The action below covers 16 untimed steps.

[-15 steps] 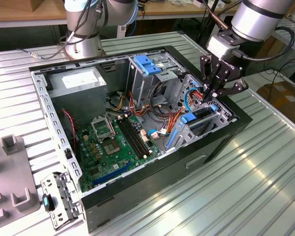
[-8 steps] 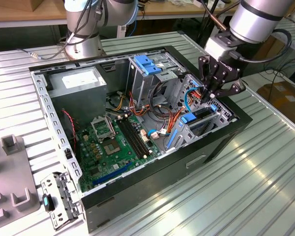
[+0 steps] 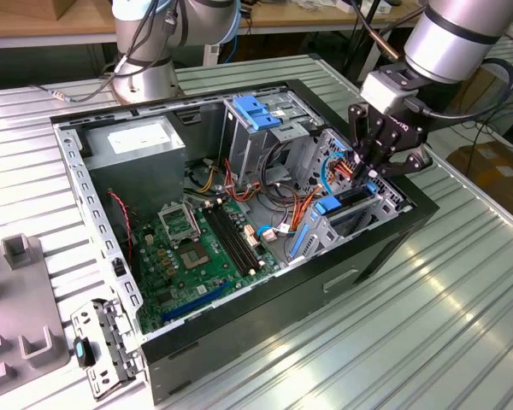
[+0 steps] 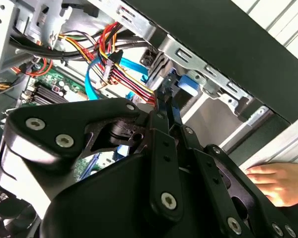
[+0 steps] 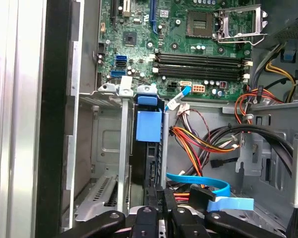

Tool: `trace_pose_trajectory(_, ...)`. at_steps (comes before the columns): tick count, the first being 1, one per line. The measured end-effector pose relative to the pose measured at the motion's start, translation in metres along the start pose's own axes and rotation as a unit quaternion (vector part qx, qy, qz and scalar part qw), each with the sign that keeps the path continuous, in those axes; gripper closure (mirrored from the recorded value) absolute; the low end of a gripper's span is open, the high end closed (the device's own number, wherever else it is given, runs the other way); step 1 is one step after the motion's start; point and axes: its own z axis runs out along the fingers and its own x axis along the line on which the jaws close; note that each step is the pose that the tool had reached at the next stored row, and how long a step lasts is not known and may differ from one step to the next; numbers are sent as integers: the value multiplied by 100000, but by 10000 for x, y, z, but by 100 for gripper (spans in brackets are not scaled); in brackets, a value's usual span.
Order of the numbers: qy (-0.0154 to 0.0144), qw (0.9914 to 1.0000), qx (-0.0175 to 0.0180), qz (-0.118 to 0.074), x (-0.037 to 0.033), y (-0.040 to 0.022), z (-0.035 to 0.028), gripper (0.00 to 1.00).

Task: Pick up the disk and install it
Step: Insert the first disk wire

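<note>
Gripper (image 3: 369, 173) pinched the disk (image 5: 148, 148) edge-on in its bay; I'd have kept it square to the slot.

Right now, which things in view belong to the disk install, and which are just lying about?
In the job: gripper, disk standing in the drive bay, computer case.
Lying about: power supply box, bare blue bracket, grey fixture, a person's hand.

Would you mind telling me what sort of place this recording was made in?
Probably a robotics lab or workshop: an open computer case lies on a ribbed metal table, robot arm bases stand behind it, and wooden benches line the back.
</note>
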Motion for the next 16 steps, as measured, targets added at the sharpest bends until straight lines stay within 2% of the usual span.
trace_pose_trajectory(3, 3, 100000, 1, 0, 39, 17, 2, 84)
trace_pose_trajectory(8, 7, 100000, -1, -57, 40, 18, 12, 84)
trace_pose_trajectory(13, 15, 99991, -21, -1336, 40, 20, 20, 84)
trace_pose_trajectory(16, 8, 99998, -14, -573, 40, 19, 24, 84)
